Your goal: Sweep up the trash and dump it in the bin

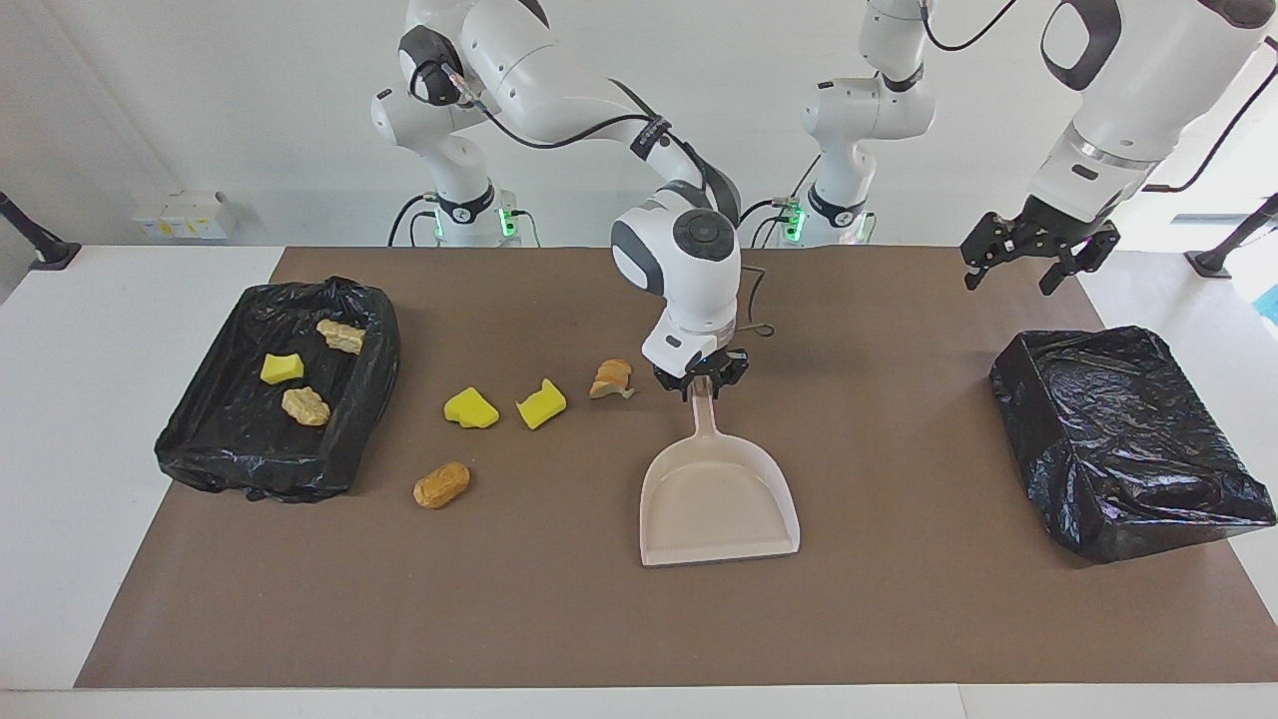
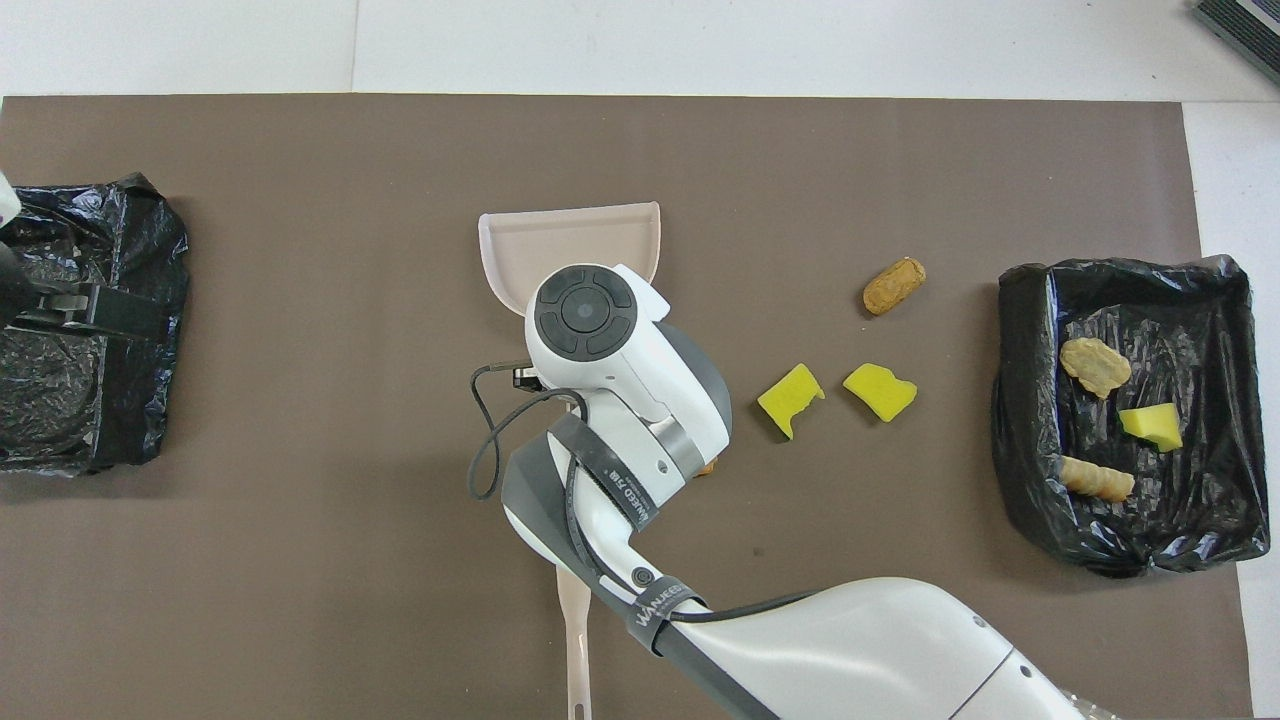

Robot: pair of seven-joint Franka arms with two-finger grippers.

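- The right claw [image 1: 702,382] is low over the middle of the worktop [image 1: 899,619], its fingers on either side of the handle tip of the beige dustpan [image 1: 721,509]. Whether it grips or has let go cannot be told.
- The dustpan lies flat, its open mouth pointing away from the robots.
- The trash: a tan lump [image 1: 611,378] lies just beside that claw, toward the right arm's end. Two yellow chunks [image 1: 540,403] [image 1: 470,407] lie next along, and a brown piece [image 1: 441,483] lies farther from the robots.
- Three more pieces [image 1: 300,383] sit in the black-lined bin [image 1: 215,454] at the right arm's end.
- The left claw [image 1: 1038,252] hangs released, above the second black-lined bin [image 1: 1128,449]; that arm waits.
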